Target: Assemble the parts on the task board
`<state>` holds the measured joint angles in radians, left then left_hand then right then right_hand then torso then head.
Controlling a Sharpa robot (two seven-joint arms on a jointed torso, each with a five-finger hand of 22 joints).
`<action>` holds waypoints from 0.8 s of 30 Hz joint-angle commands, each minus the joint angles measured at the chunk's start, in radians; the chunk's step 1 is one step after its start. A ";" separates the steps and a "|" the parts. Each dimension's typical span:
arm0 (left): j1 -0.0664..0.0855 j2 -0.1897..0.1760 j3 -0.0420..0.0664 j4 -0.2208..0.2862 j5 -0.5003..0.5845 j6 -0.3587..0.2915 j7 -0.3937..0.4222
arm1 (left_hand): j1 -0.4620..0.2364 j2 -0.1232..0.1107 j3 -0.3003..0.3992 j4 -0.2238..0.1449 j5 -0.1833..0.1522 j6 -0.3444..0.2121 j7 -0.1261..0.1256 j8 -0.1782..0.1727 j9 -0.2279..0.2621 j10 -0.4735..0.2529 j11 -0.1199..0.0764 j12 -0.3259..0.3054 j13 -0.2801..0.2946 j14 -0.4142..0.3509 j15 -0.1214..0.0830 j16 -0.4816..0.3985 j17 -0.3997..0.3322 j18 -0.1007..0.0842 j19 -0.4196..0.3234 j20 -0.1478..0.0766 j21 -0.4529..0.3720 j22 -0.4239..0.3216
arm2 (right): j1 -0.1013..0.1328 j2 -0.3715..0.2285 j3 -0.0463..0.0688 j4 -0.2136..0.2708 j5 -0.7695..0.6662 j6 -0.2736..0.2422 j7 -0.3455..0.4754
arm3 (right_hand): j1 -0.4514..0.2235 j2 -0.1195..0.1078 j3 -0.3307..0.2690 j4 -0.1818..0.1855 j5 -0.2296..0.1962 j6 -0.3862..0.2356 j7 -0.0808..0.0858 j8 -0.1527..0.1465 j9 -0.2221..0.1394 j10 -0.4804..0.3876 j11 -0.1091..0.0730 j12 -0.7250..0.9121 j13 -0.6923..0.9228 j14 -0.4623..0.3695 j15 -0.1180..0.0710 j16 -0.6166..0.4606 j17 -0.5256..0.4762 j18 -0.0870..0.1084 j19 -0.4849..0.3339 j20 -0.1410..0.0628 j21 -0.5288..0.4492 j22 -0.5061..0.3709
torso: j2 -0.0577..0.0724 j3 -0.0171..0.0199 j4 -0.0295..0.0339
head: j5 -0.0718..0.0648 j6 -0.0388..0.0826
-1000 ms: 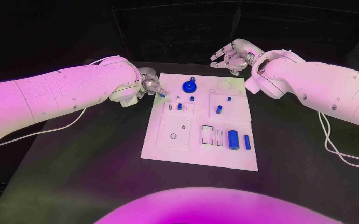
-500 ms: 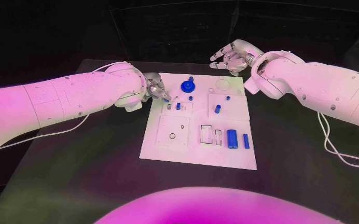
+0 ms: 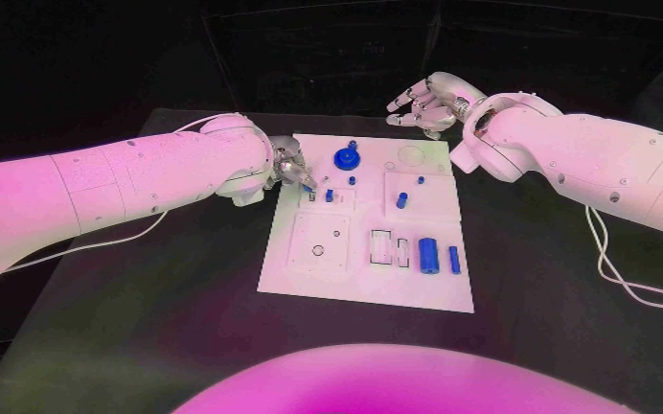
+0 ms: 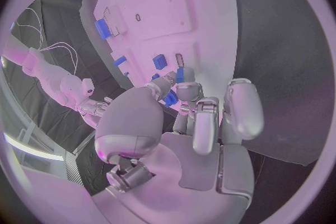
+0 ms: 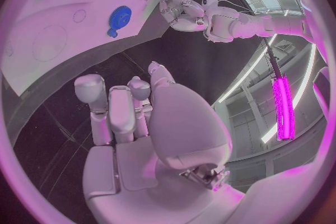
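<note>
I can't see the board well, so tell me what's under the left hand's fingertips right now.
The left hand holds a small blue part at its fingertips over the white task board, beside two standing blue pegs. The spot directly beneath is covered.

1. The left robot hand is reached in from the left, its fingers curled together and pointed downward.
2. The right robot hand is held raised, fingers apart, nothing grasped.

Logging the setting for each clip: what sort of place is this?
Probably a robotics lab test bench: a white rectangular task board with small blue plastic parts lies on a black table, and ceiling strip lights and shelving show behind.
</note>
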<state>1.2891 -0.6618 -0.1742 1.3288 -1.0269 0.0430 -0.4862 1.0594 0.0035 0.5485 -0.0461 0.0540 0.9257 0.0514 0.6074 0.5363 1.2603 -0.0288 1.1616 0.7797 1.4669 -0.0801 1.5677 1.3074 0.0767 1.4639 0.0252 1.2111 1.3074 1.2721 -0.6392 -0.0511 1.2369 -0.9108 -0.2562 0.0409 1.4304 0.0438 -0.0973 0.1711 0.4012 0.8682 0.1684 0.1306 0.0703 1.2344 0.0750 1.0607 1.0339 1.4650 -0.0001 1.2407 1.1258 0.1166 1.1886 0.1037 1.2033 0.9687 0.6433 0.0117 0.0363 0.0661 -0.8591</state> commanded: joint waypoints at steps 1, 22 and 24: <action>0.001 0.003 0.000 0.005 -0.016 0.029 -0.011 | 0.006 0.008 0.070 -0.065 -0.002 0.000 -0.006 0.005 0.001 0.006 0.001 0.006 0.001 0.104 -0.006 0.003 0.263 -0.012 0.056 -0.005 0.003 0.165 | 0.002 0.001 0.001 0.003 0.003 -0.002 0.009 | 0.000 0.001 0.001 0.008 0.005 -0.007 -0.002 0.004 -0.001 -0.006 -0.001 -0.004 0.000 0.019 -0.004 -0.003 0.001 0.008 0.003 0.003 -0.005 -0.001 | 0.000 -0.0007 0.0001 | 0.000 -0.002; 0.001 0.013 -0.003 0.007 -0.022 0.071 -0.028 | 0.010 0.006 0.067 -0.068 -0.002 -0.001 -0.008 0.008 0.003 0.007 -0.001 0.006 -0.001 0.104 -0.007 0.003 0.263 -0.012 0.057 -0.006 0.003 0.165 | 0.002 0.003 0.001 0.001 0.003 -0.001 0.010 | 0.000 0.001 0.001 0.008 0.005 -0.007 -0.002 0.004 -0.001 -0.006 -0.001 -0.004 0.000 0.019 -0.004 -0.003 0.001 0.008 0.003 0.003 -0.005 -0.001 | 0.000 -0.0004 0.0000 | 0.000 -0.007; 0.001 0.013 -0.003 0.007 -0.024 0.075 -0.029 | 0.010 0.006 0.067 -0.068 -0.002 -0.001 -0.008 0.008 0.003 0.007 -0.001 0.006 -0.001 0.104 -0.007 0.003 0.263 -0.012 0.057 -0.006 0.003 0.165 | 0.002 0.003 0.001 0.001 0.003 -0.001 0.010 | 0.000 0.001 0.001 0.008 0.005 -0.007 -0.002 0.004 -0.001 -0.006 -0.001 -0.004 0.000 0.019 -0.004 -0.003 0.001 0.008 0.003 0.003 -0.005 -0.001 | 0.000 -0.0007 0.0004 | 0.000 -0.007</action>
<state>1.2891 -0.6496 -0.1776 1.3351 -1.0402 0.0924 -0.5057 1.0623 0.0064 0.5522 -0.0500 0.0490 0.9253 0.0519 0.6126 0.5387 1.2616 -0.0265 1.1616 0.7795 1.4669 -0.0801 1.5677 1.3074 0.0767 1.4639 0.0252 1.2110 1.3074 1.2721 -0.6366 -0.0511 1.2359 -0.9101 -0.2561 0.0420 1.4304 0.0437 -0.0973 0.1711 0.4012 0.8682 0.1684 0.1306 0.0703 1.2344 0.0750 1.0607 1.0339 1.4650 -0.0001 1.2407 1.1257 0.1166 1.1886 0.1037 1.2033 0.9689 0.6431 0.0109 0.0367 0.0659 -0.8659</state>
